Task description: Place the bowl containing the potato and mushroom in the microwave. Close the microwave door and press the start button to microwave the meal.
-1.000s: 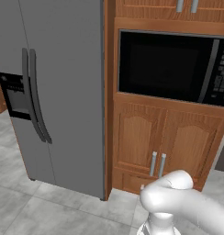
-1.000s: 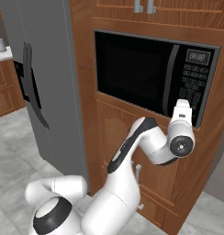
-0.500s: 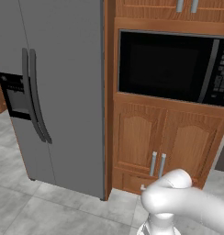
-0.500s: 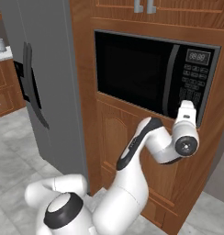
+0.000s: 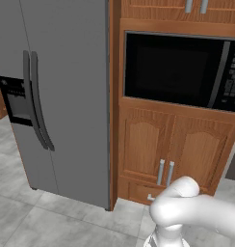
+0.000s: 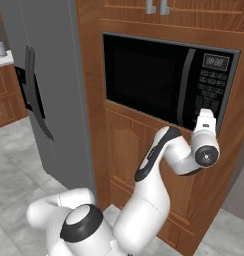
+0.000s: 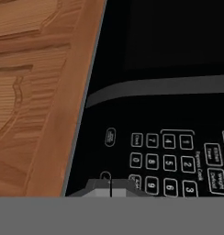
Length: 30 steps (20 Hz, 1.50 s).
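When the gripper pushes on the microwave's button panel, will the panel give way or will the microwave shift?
The button panel looks flat and glossy, so it is probably stiff, and the closed fingertips might slide a little. The microwave sits framed inside the wooden cabinet, so it likely stays put.

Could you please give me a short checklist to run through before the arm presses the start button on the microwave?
1. Microwave door closed flush: ok.
2. Pincer up at the button panel: ok.
3. Pincer shut for a firm poke: ok, the fingertips look closed together in the hand view.
4. Tip lined up on the start button: cannot tell; the labels nearest the tip are unreadable.
5. Bowl inside the microwave: cannot tell; the window is dark.
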Motion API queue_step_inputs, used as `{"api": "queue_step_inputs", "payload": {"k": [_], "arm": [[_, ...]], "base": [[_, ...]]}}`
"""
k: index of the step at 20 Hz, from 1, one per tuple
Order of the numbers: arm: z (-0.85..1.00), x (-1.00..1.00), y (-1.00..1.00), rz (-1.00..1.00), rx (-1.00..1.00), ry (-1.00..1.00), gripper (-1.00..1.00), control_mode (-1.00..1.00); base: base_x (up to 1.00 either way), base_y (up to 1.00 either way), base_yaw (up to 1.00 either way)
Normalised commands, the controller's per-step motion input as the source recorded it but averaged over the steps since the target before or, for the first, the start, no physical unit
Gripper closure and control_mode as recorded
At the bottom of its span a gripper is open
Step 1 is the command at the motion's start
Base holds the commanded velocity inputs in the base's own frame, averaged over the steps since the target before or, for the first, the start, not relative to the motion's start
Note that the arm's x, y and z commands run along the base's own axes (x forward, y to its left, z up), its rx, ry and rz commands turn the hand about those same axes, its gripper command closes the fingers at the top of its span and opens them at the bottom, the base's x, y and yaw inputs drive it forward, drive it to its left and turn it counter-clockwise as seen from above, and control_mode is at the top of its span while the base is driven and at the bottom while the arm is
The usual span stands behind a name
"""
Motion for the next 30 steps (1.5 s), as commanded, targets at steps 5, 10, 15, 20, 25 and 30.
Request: {"api": "queue_step_inputs", "payload": {"k": [5, 10, 15, 20, 25, 30], "arm": [[-0.10, 0.30, -0.02, 0.00, 0.00, 0.00, 1.00, -1.00], [-0.02, 0.24, -0.12, 0.00, 0.00, 0.00, 1.00, -1.00], [-0.04, 0.15, -0.18, 0.00, 0.00, 0.00, 1.00, -1.00], [-0.15, 0.16, -0.11, 0.00, 0.00, 0.00, 1.00, -1.00], [-0.09, 0.26, -0.10, 0.00, 0.00, 0.00, 1.00, -1.00], [-0.09, 0.28, -0.12, -0.01, 0.00, 0.00, 1.00, -1.00]], "base": [[0.00, 0.00, 0.00], [0.00, 0.00, 0.00], [0.00, 0.00, 0.00], [0.00, 0.00, 0.00], [0.00, 0.00, 0.00], [0.00, 0.00, 0.00]]}}
